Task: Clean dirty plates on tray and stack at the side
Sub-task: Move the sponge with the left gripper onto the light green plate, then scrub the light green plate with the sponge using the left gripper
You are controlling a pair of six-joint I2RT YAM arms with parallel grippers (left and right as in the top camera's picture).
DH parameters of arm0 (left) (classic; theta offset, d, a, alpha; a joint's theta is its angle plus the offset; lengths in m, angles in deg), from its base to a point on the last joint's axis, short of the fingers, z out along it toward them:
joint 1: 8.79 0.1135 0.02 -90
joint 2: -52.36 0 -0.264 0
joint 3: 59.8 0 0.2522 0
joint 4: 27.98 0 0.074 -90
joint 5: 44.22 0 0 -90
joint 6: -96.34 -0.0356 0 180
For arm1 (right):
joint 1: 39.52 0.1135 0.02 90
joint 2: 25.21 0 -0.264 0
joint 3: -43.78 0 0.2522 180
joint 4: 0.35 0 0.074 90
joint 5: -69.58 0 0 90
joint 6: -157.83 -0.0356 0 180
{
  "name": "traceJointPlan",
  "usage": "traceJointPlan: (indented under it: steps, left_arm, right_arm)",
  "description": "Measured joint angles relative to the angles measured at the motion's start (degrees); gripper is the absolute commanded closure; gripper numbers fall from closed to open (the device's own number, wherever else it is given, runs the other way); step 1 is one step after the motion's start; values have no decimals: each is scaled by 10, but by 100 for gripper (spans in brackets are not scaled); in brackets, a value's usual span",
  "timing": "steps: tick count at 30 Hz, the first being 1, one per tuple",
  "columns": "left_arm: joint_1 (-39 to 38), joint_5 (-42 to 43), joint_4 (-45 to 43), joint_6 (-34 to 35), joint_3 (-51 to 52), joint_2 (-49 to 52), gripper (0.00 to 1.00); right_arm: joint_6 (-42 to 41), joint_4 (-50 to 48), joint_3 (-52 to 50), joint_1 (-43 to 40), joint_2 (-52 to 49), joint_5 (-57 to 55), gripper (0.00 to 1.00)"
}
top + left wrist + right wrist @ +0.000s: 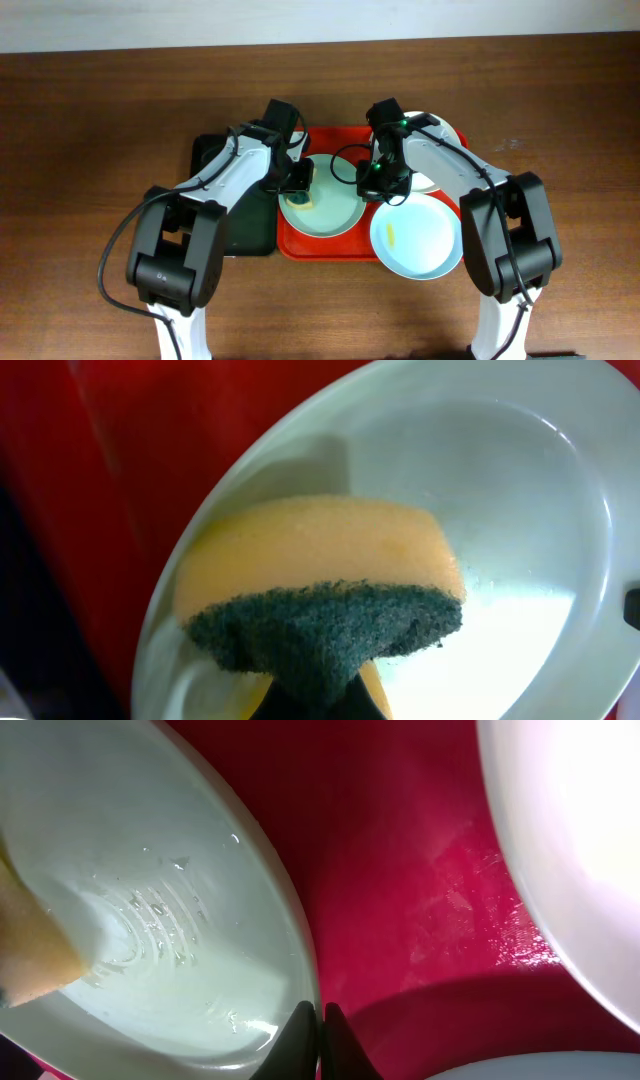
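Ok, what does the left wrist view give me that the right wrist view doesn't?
Left wrist only: the sponge seen whole, orange foam over a dark green scouring face, against the pale green plate. Right wrist only: the white plate at the right edge, and the right hand, shut, by the pale plate's rim. Both: that pale green plate, wet, on the red tray; the right wrist catches just an orange sliver of sponge.

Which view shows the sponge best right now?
Left wrist: the sponge sits central, yellow foam and green scouring pad against the pale plate. Overhead shows a small yellow bit; right wrist only its edge.
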Motion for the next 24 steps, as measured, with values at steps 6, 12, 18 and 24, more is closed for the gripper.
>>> traceJointPlan:
  steps: [6, 12, 18, 24]
  left_arm:
    - [-11, -1, 0, 0, -14, 21, 100]
    - [-13, 49, -2, 0, -23, 32, 100]
    - [-4, 147, 52, -3, -57, 57, 100]
    - [17, 135, 94, -16, -122, 44, 100]
  right_arm:
    - [0, 2, 0, 0, 0, -4, 96]
    - [0, 2, 0, 0, 0, -4, 96]
    - [0, 2, 0, 0, 0, -4, 96]
    - [0, 2, 0, 0, 0, -5, 96]
